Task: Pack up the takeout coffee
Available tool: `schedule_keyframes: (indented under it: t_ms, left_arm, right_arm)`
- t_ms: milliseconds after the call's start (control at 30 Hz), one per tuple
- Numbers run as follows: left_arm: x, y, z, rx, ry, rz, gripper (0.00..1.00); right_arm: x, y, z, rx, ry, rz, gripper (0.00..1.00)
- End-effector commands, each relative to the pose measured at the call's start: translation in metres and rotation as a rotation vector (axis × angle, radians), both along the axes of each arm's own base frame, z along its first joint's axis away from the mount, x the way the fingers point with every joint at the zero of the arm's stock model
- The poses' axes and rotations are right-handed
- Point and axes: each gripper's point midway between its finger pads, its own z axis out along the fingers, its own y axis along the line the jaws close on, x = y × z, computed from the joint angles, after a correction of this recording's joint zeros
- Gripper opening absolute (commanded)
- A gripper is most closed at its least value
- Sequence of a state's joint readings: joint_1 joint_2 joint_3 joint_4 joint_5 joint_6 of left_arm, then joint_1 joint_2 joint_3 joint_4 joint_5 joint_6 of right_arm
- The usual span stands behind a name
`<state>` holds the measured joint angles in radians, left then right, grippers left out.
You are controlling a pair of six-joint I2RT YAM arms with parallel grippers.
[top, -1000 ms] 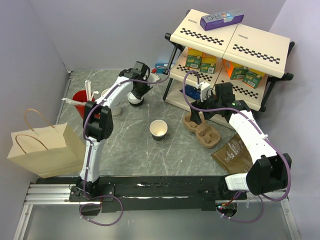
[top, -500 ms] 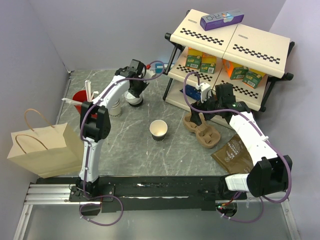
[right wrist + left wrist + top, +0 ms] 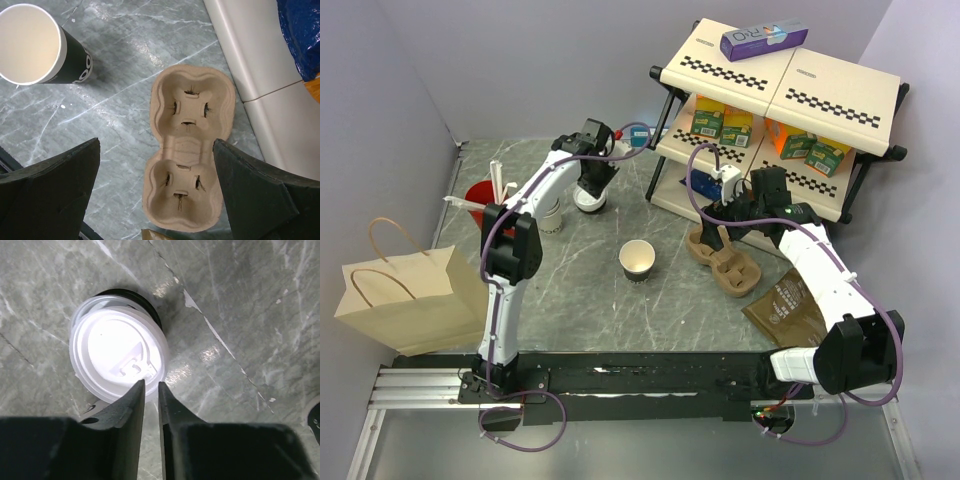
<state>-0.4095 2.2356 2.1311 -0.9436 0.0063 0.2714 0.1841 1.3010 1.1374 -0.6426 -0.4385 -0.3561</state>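
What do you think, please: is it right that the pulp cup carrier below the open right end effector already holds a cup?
Not quite: in the right wrist view, the pulp cup carrier below the open right end effector has both wells empty.

On the surface (image 3: 570, 290), a stack of cup lids stands at the back, under my left end effector (image 3: 150, 385), with a stack of cups (image 3: 550, 212) just to its left. An open cup (image 3: 637, 259) sits mid-surface. Right of it a cup carrier (image 3: 187, 145) lies beneath my right end effector (image 3: 155, 150), in front of the shelf rack (image 3: 775, 110). A paper bag (image 3: 405, 295) stands far left.
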Motion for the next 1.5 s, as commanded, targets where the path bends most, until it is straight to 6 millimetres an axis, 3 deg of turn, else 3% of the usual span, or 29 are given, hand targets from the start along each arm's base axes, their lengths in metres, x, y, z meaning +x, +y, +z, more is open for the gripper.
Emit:
schedule_keyframes:
  t_ms: [0,133,733,1467]
  left_arm:
    - [-0.01,-0.01,0.025,-0.062,-0.012,-0.047,0.31]
    - [-0.013,-0.016,0.017,-0.085,0.016,-0.065,0.35]
    - [-0.008,-0.015,-0.004,-0.06,0.05,-0.059,0.25]
    - [0.0,-0.007,-0.012,-0.046,0.048,-0.049,0.23]
  right_arm:
    - [0.004,0.003,0.013,0.031,-0.048,0.005,1.0]
    - [0.003,0.003,0.013,0.031,-0.047,0.005,1.0]
    - [0.0,0.001,0.012,0.027,-0.051,0.003,1.0]
    - [-0.002,0.001,0.01,0.022,-0.048,0.004,1.0]
